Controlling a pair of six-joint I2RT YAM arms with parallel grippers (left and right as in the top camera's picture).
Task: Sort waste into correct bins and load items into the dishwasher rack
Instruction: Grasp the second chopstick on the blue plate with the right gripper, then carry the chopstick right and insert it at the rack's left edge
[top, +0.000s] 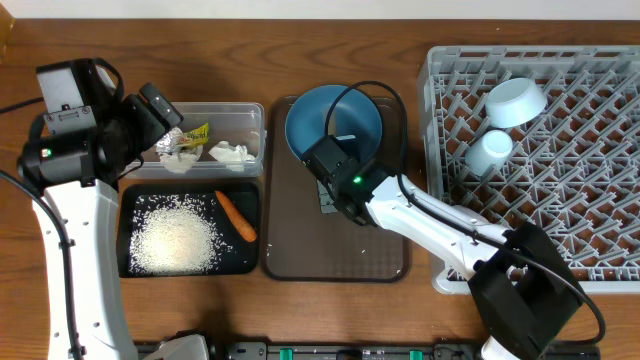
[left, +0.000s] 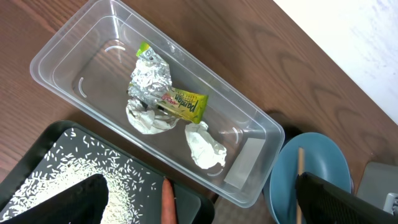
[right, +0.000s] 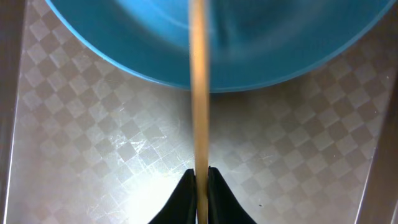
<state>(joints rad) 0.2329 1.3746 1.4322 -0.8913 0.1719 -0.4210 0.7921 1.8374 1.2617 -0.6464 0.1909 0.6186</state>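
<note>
My right gripper (right: 199, 177) is shut on the wooden chopsticks (right: 199, 93) above the dark-brown serving tray (top: 335, 262), beside the blue plate (top: 332, 122). My left gripper (left: 199, 202) is open and empty above the clear tub (top: 252, 118), which holds white tissue (left: 205, 144) and the yellow-green wrapper (left: 181, 103). The black tray (top: 250, 258) holds rice (top: 173, 237) and the carrot (top: 235, 215). The white bowl (top: 516, 101) and light-blue cup (top: 489, 151) sit in the dishwasher rack (top: 590, 160). The pink cup is out of view.
The rack fills the right side of the table. The serving tray lies between it and the two bins. Bare wooden table (top: 330, 60) shows along the far edge.
</note>
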